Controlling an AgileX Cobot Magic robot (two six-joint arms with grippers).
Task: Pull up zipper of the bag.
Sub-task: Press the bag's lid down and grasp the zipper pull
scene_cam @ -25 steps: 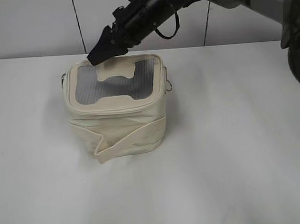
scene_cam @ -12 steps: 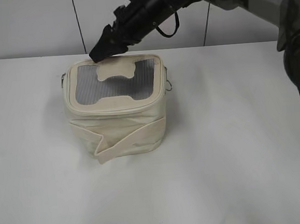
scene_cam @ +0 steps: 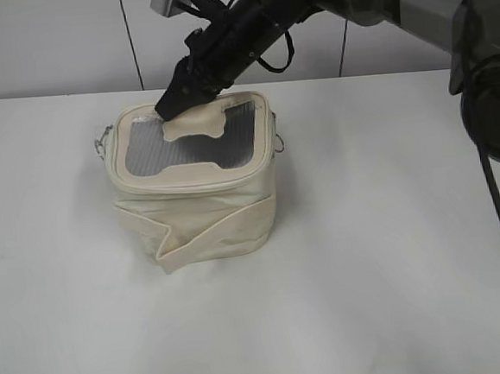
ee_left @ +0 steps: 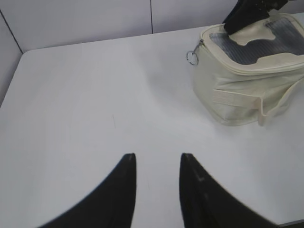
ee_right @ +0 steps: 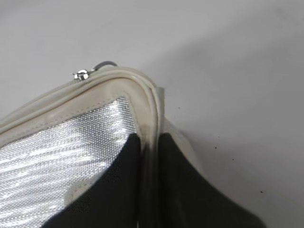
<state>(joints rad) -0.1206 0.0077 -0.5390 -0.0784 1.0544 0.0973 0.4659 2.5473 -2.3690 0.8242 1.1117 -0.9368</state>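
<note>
Cream bag (scene_cam: pixel 194 187) sits mid-counter (scene_cam: pixel 395 271) and your right tool (ee_right: pixel 148 156) is pinching its top rim, slider (ee_right: pixel 81 74) untouched, left tool (ee_left: pixel 156 164) idle and open, so zipping looks barely started.

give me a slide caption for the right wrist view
Right gripper pinching the cream rim of the bag along the zipper, silver slider at the corner beyond.
</note>
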